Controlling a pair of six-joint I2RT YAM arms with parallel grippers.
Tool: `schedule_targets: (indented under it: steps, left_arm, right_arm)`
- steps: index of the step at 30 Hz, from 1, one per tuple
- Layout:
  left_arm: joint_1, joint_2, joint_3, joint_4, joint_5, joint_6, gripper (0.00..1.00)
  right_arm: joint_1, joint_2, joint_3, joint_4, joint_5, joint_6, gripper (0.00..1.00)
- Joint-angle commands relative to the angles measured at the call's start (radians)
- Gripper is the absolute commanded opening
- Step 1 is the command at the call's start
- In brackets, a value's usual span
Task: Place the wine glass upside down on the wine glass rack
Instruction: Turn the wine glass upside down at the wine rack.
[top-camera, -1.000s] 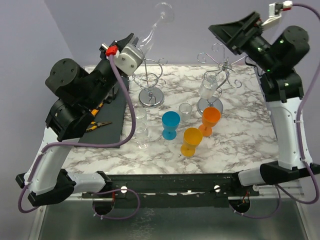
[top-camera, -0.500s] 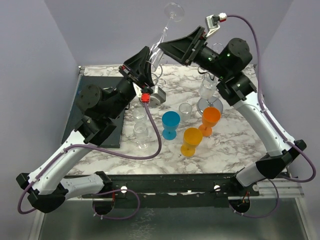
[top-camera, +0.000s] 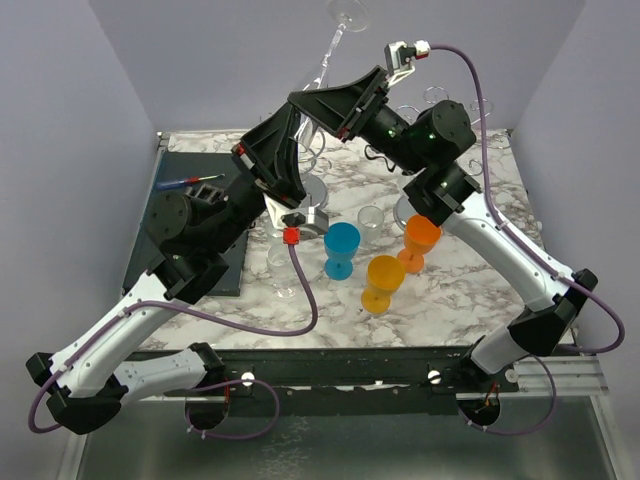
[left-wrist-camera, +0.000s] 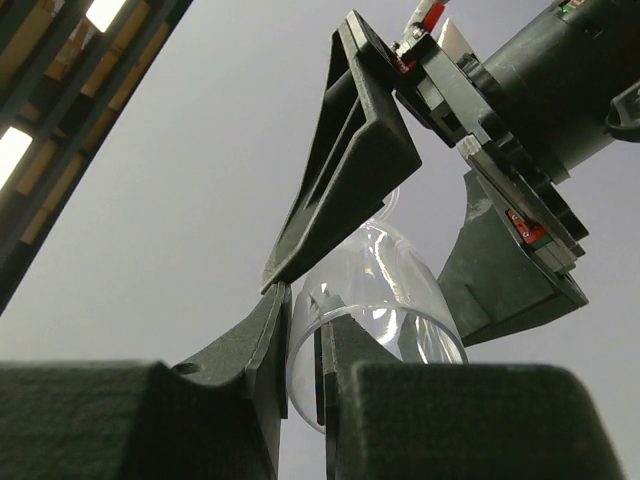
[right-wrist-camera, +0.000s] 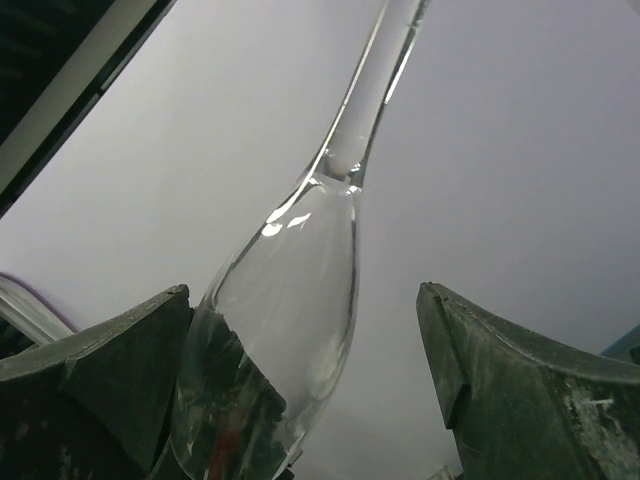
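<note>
Clear long-stemmed wine glass, foot-up with rim pinched in left claw, now sits inside the swung-in, wide-spread right claw, so handover looks next.

High rear view down over the table; both wrist views close, upward, wine glass in common.

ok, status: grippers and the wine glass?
Left gripper shut on wine glass rim, foot up. Right gripper open, straddling the bowl, not gripping. Glass held aloft, not racked yet. Nothing in the way.
</note>
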Motion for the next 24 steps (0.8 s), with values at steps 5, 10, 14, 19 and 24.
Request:
schedule_targets:
  steps: [5,10,14,19,24]
  left_arm:
    - [-0.009,-0.018,-0.017,0.063,0.021,0.086,0.0]
    - [-0.01,-0.029,-0.037,0.065,0.027,0.096,0.0]
    - [-0.011,-0.029,-0.045,0.068,0.027,0.102,0.0]
    - [-0.013,-0.036,-0.058,0.068,0.014,0.094,0.0]
    - [-0.014,-0.047,-0.093,0.068,0.011,0.091,0.2]
  right_arm:
    - [0.035,0.016,-0.028,0.118,0.044,0.01,0.89]
    - [0.035,0.001,-0.05,0.165,0.054,0.002,0.66]
    - [0.035,0.004,-0.048,0.178,0.046,0.004,0.5]
    - [0.035,-0.037,-0.072,0.186,0.07,-0.032,0.27]
    - [0.035,-0.065,-0.048,0.126,0.083,-0.108,0.07]
